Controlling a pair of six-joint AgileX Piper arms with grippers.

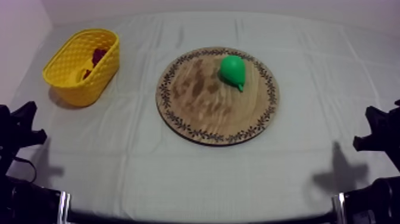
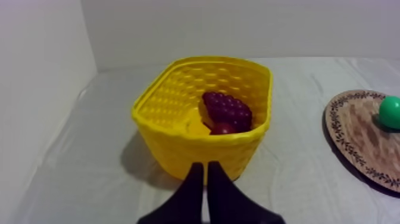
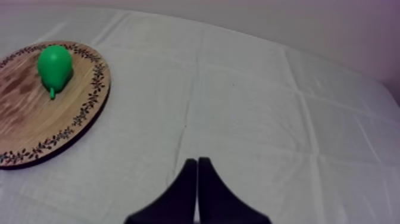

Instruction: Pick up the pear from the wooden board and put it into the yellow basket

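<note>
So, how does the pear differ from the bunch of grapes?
The pear is green and smooth; the bunch of grapes is dark purple and knobbly. The pear lies alone on the wooden board; the grapes lie inside the yellow basket, next to a small red fruit. Both are toy fruit.

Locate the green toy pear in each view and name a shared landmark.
Top view: the green toy pear lies on the round wooden board, toward its far right.
Left wrist view: the pear sits on the board, beside the yellow basket.
Right wrist view: the pear lies on the board near its rim.
Shared landmark: the board's patterned rim.
</note>
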